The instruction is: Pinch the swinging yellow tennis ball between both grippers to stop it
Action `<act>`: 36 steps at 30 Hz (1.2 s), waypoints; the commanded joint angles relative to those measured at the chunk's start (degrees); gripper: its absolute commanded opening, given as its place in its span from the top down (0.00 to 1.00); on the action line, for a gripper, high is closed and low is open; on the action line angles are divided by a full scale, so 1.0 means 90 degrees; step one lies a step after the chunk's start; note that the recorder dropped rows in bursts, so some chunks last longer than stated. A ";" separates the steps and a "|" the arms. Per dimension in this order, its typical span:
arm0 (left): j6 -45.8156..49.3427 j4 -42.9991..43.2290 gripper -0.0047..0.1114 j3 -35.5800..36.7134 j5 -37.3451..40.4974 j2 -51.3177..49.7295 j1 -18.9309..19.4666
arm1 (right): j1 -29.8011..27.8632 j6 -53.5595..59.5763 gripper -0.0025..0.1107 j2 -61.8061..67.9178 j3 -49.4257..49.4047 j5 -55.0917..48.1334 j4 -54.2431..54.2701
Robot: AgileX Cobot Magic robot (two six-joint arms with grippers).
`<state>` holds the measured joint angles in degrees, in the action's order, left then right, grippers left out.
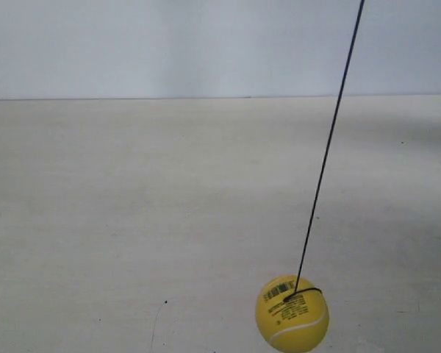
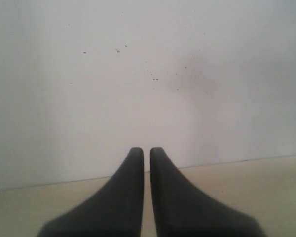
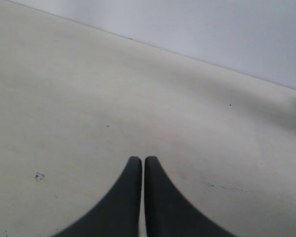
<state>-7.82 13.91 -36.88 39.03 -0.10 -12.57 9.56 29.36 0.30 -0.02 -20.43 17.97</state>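
One yellow tennis ball [image 1: 292, 314] hangs low over the pale table [image 1: 132, 220] on a thin dark string [image 1: 327, 151] that slants up and out of the exterior view. Its barcode sticker [image 1: 279, 298] sits beside the string's loop, and the white seam [image 1: 298, 329] curves underneath. How near the ball is to either gripper cannot be told from these views. The left gripper [image 2: 147, 152] has its fingers pressed nearly together with only a sliver between the tips, pinching nothing. It is nosed toward a white wall [image 2: 138, 49] with dark specks [image 2: 153, 77] ahead of the tips. The right gripper [image 3: 138, 161] has its fingers just as close and holds nothing, tilted down over the table, with a small dark mark [image 3: 39, 176] off to one side of the fingers.
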 commanded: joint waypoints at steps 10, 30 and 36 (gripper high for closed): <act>0.1341 0.0508 0.92 0.1311 -0.1397 0.0011 0.0004 | -0.0039 -0.0038 0.98 -0.0033 0.0002 0.0012 -0.0045; 0.0917 -0.1080 0.92 0.4098 -0.2856 0.0011 0.0438 | -0.0039 -0.0038 0.98 -0.0033 0.0002 0.0012 -0.0045; 0.0917 -0.1426 0.92 0.4098 -0.2455 0.0011 0.0994 | -0.0039 -0.0038 0.98 -0.0033 0.0002 0.0012 -0.0045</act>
<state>0.72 2.76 -0.21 14.73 -0.19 -5.15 9.43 29.14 0.30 -0.02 -20.64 17.86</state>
